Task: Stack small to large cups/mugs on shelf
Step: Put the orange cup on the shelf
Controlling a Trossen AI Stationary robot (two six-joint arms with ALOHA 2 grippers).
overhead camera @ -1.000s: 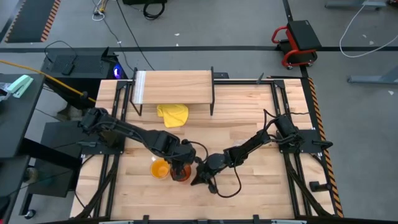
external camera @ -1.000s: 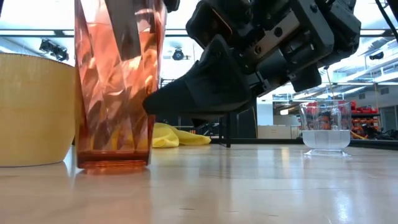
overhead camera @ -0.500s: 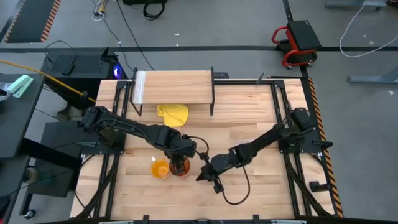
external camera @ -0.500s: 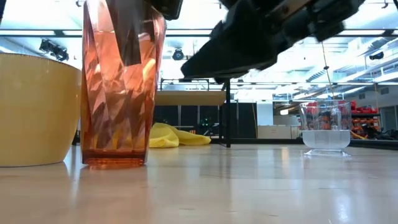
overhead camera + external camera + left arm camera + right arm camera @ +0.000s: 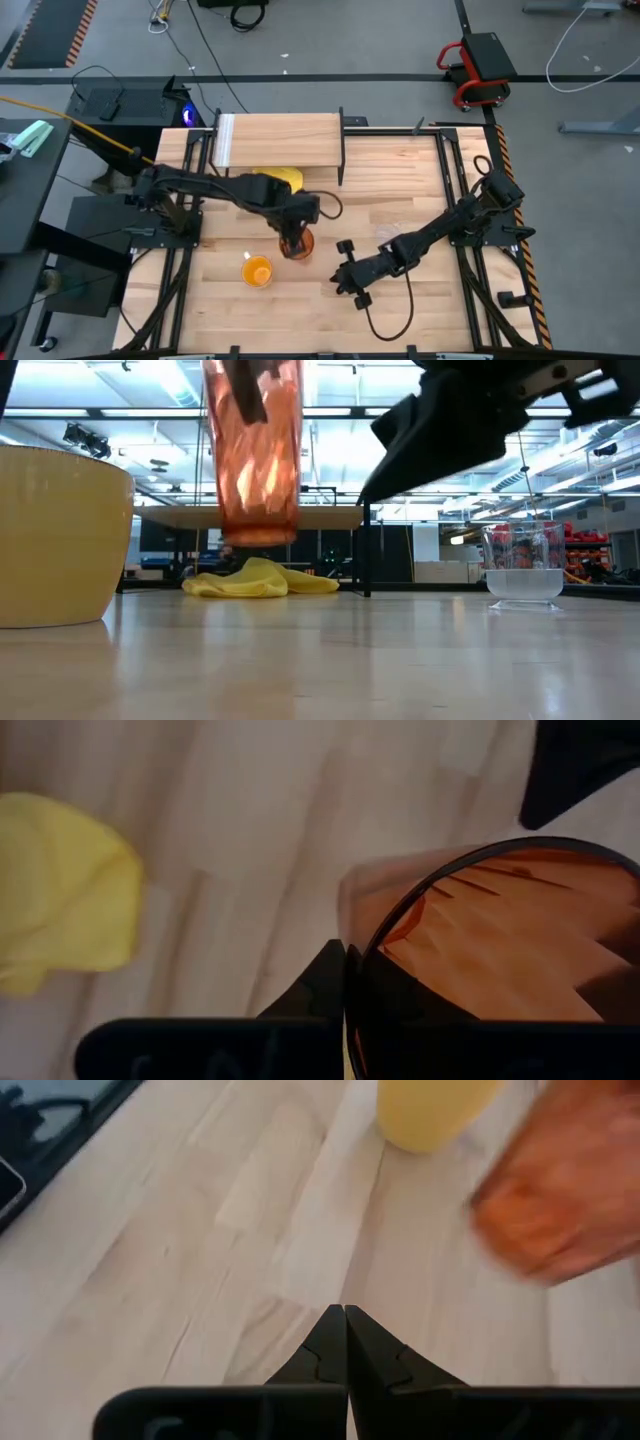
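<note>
The left pincer (image 5: 293,238) is clamped on the rim of the orange-red tumbler (image 5: 252,455), holding it clear of the counter (image 5: 400,190), at 6 o'clock from the shelf (image 5: 280,141). The right pincer (image 5: 340,280), at 4 o'clock from the tumbler, is closed and empty.

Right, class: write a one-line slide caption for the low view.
Left gripper lifts the tall translucent orange-red tumbler clear of the wooden table, above the crumpled yellow cloth.
</note>
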